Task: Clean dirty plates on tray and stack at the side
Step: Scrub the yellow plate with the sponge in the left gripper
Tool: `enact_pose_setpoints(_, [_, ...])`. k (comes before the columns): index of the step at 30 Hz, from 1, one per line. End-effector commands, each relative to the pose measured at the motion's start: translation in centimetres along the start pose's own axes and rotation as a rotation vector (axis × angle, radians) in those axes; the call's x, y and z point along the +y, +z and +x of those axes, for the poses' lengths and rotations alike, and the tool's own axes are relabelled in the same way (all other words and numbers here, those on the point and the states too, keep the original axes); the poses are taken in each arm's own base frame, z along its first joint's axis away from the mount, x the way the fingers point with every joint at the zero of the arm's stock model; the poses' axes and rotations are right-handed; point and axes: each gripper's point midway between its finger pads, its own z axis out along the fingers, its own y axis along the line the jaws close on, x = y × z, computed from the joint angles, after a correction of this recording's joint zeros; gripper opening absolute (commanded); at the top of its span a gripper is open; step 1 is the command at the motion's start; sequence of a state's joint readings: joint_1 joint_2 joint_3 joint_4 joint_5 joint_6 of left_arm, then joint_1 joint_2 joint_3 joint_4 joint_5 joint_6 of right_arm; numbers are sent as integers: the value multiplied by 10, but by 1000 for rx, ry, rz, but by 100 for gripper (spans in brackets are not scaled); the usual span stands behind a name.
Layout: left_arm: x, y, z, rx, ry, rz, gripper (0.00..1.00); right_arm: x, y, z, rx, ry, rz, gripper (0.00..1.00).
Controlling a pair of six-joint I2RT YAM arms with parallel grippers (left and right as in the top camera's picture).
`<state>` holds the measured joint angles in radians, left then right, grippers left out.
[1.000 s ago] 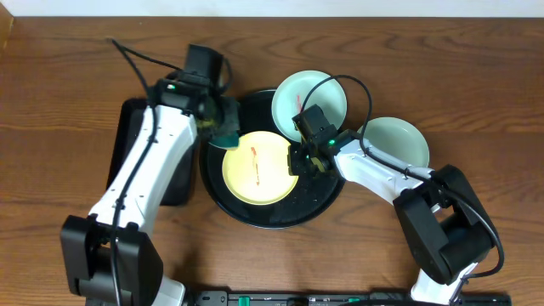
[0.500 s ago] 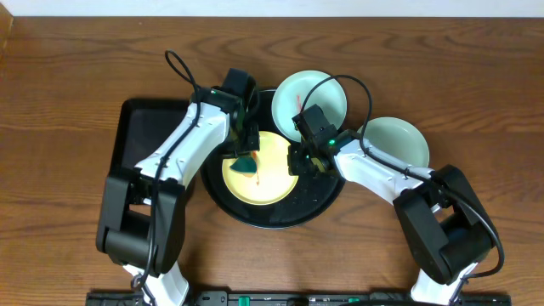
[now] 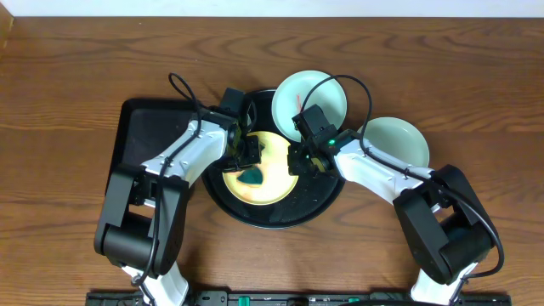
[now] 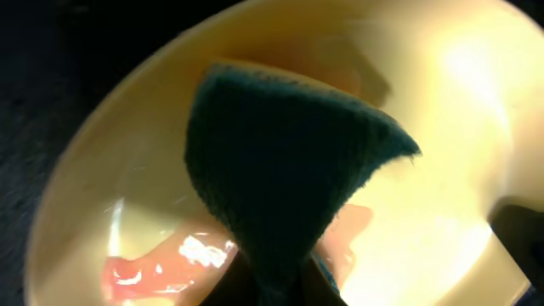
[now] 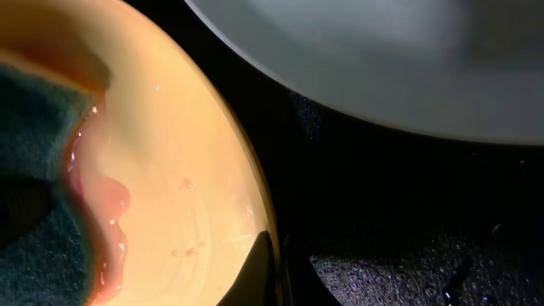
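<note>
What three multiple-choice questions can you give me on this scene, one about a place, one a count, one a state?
1. Where does the yellow plate sit?
A) on the round black tray
B) on the bare tabletop
C) on a folded towel

2. How many plates show in the overhead view?
A) two
B) three
C) four

3. What is the left gripper doing?
A) hanging open and empty
B) shut on a green sponge
C) gripping a cup

Answers:
1 A, the tray's black rim rings the yellow plate.
2 B, the yellow one, one mint plate at the tray's far edge, another off to its right.
3 B, the left wrist view shows the sponge pinched over the yellow plate.
</note>
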<state>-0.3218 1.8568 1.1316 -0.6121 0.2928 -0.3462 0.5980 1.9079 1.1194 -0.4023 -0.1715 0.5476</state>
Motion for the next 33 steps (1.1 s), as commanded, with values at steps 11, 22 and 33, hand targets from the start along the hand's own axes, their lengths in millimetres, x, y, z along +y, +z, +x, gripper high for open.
enact_pose_setpoints(11, [-36,6,5,14,216,213,8,-2,1,-5,-7,-4,7,1])
enact_pose_setpoints(22, [65,-6,-7,-63,-162,-268,8,-2,1,-5,-7,-4,7,1])
enact_pose_setpoints(33, [78,-16,-7,-64,-154,-356,7,-2,1,-5,-7,-4,7,1])
